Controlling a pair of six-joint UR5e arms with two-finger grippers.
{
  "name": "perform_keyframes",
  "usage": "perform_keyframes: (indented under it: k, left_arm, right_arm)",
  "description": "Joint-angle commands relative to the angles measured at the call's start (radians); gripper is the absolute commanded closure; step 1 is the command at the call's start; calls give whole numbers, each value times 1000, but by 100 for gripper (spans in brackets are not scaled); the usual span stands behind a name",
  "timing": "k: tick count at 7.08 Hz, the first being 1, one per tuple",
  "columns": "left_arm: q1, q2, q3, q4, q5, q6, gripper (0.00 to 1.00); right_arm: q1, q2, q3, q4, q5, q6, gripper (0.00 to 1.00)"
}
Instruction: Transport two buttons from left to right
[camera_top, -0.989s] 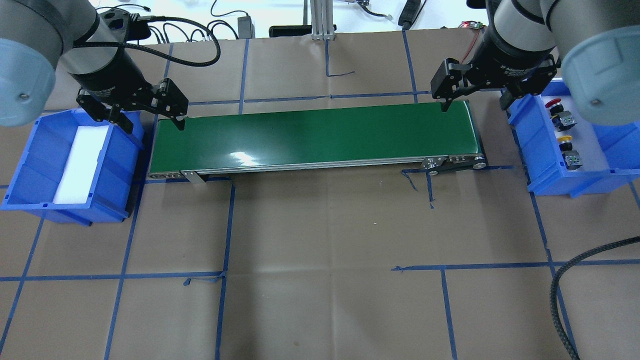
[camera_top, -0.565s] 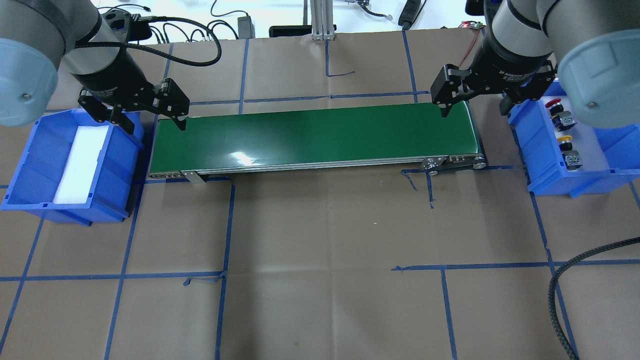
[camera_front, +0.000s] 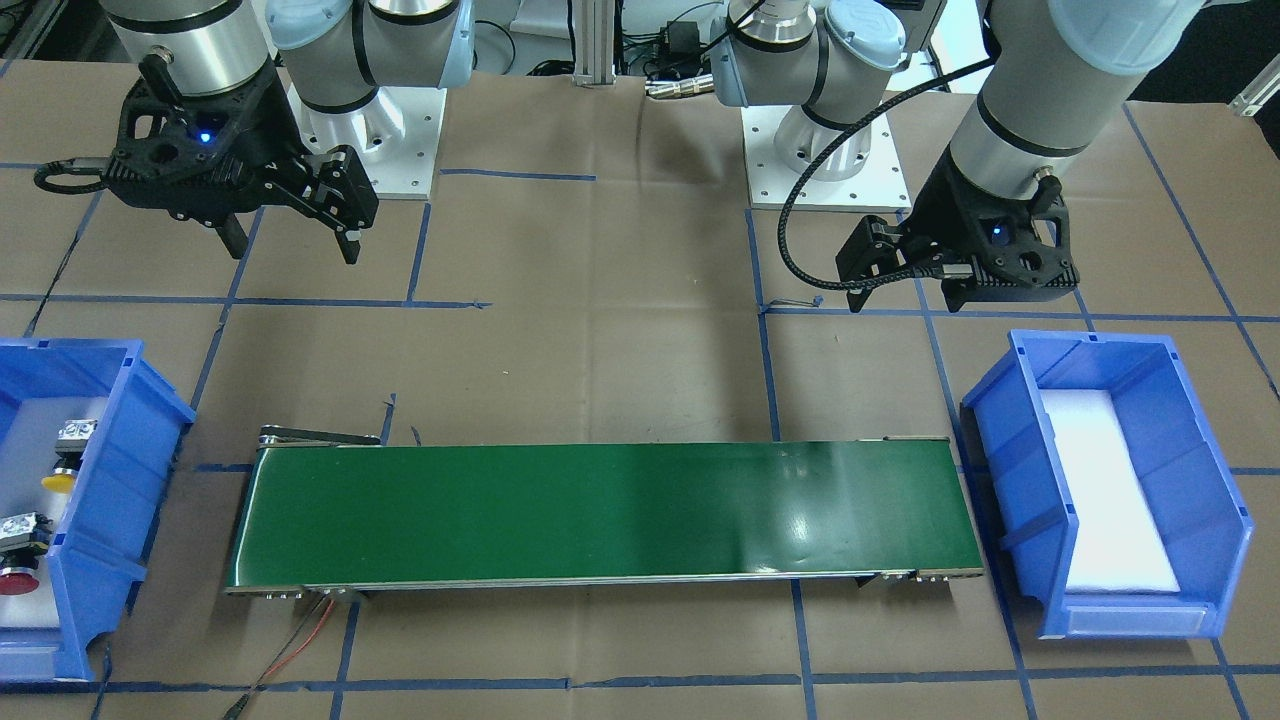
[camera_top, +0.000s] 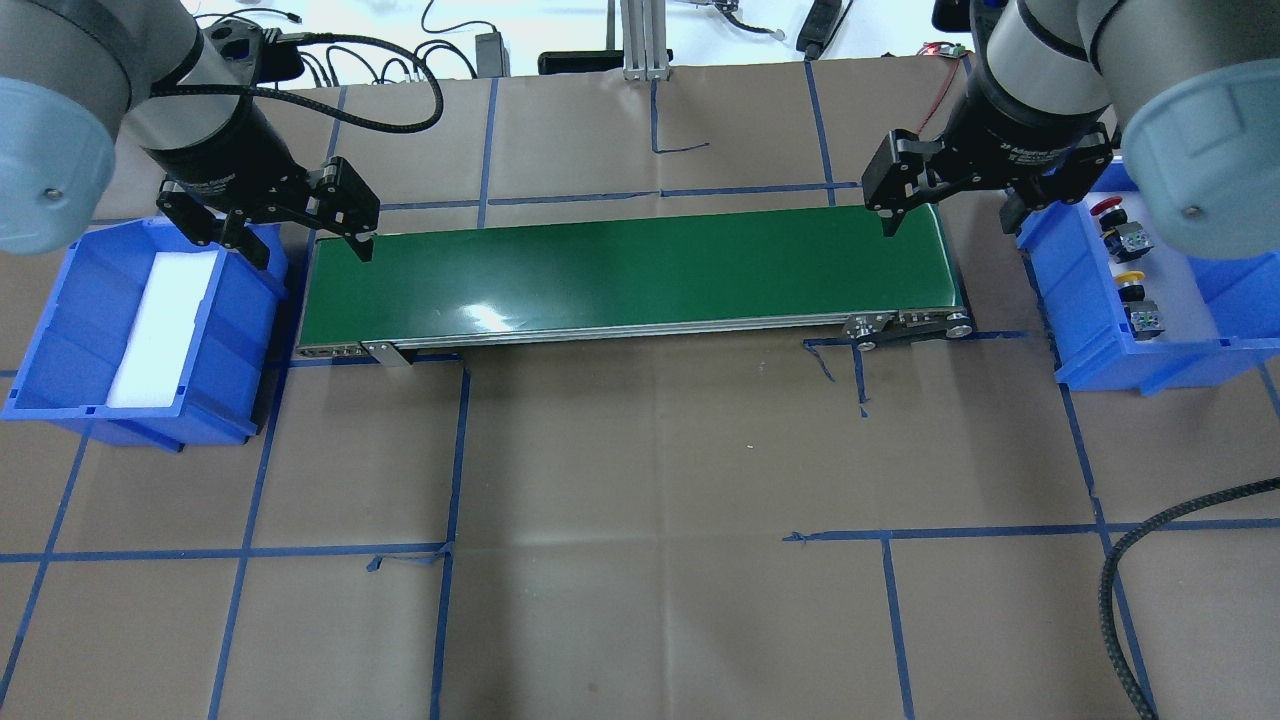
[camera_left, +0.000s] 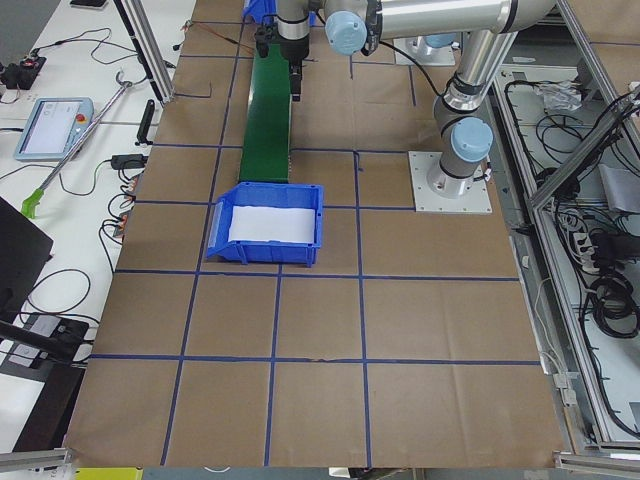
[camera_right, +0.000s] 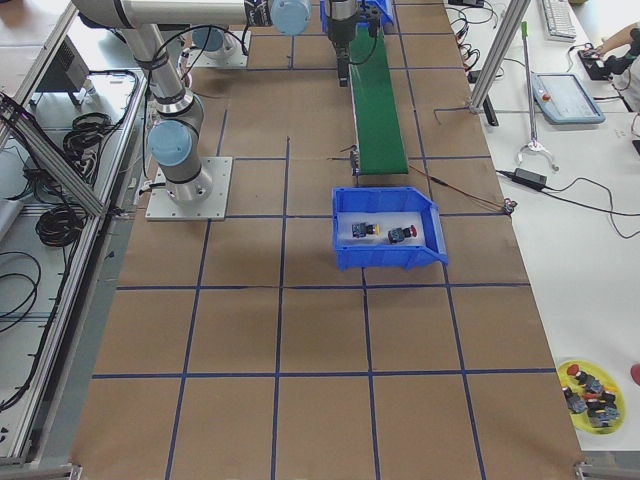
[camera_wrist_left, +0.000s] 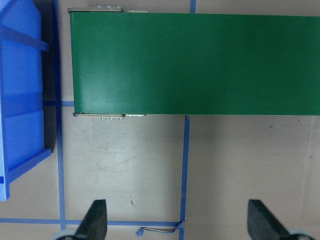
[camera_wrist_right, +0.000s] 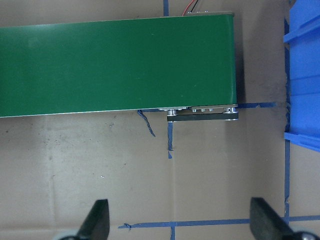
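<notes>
Both buttons lie on white foam in the blue bin (camera_top: 1100, 372) at the table's right end: the red-capped one (camera_top: 1105, 206) behind, the yellow-capped one (camera_top: 1130, 277) in front. They also show in the front view, yellow (camera_front: 58, 481) and red (camera_front: 18, 580). My right gripper (camera_top: 948, 215) is open and empty above the belt's right end, beside that bin. My left gripper (camera_top: 298, 240) is open and empty above the belt's left end. Both wrist views show wide-apart fingertips with nothing between them.
A green conveyor belt (camera_top: 630, 270) runs across the table between the bins. The left blue bin (camera_top: 60, 330) holds only a white foam pad (camera_top: 160, 330). A black braided cable (camera_top: 1120, 600) loops at the front right. A yellow dish of spare parts (camera_right: 590, 390) lies off the table.
The right arm has shifted slightly above the belt's right end. The left arm, both open grippers and the buttons stand as before.
</notes>
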Motion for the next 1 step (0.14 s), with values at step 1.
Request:
perform_keyframes:
  k: [1]
  left_arm:
    - [0,1,0,0,1,0,0]
  right_arm:
    - [0,1,3,4,1,-1,0]
